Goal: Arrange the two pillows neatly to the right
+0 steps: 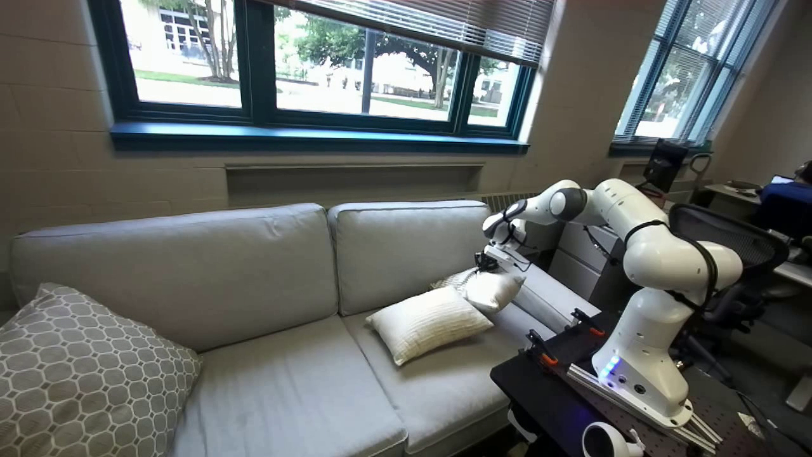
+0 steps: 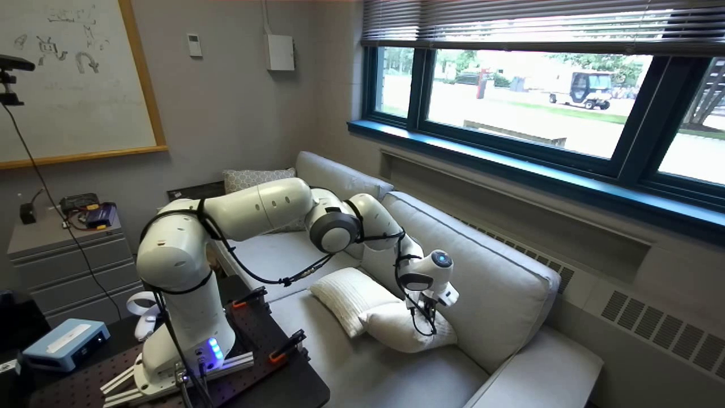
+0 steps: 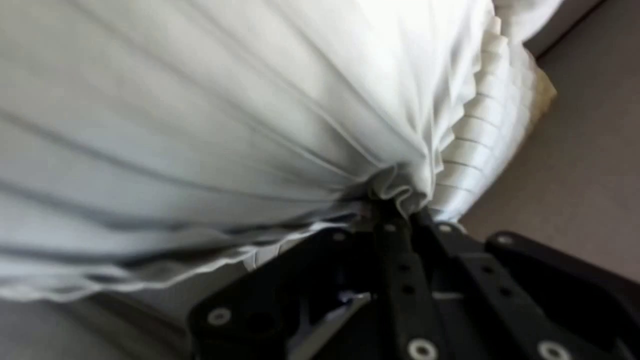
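No words or numbers can be read. In an exterior view, the whiteboard (image 2: 73,119) bears handwriting (image 2: 71,16) too faint to make out, and marker drawings (image 2: 50,47), among them what looks like a curved arrow (image 2: 86,60). The blue box (image 2: 79,344) has a white label (image 2: 68,338), too small to read; marks on the slip (image 2: 8,366) beside it are also illegible.

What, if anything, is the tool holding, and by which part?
A cream pillow, the one nearer the armrest: the tool pinches gathered fabric at its edge.
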Tool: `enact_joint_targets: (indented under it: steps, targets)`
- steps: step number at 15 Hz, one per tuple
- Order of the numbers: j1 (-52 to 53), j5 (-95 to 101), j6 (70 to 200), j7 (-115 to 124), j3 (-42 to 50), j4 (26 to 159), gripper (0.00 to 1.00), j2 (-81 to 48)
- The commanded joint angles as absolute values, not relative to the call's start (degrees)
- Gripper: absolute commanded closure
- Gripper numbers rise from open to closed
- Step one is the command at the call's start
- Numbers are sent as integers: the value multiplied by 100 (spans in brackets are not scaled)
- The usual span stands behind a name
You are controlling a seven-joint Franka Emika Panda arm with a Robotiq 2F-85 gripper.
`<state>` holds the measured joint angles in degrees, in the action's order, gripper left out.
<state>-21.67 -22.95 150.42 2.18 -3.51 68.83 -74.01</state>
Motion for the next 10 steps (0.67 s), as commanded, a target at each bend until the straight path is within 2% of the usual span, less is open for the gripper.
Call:
enact_joint_targets:
  steps: [1,6,10]
  targets:
    - [-2105,-2736,16616,-115,-483,8288,97,-6377]
    - [-2189,-2729,18999,114,-837,9579,97,-5822]
    - [-2021,-2467,20043,822,-351,9817,97,-5854]
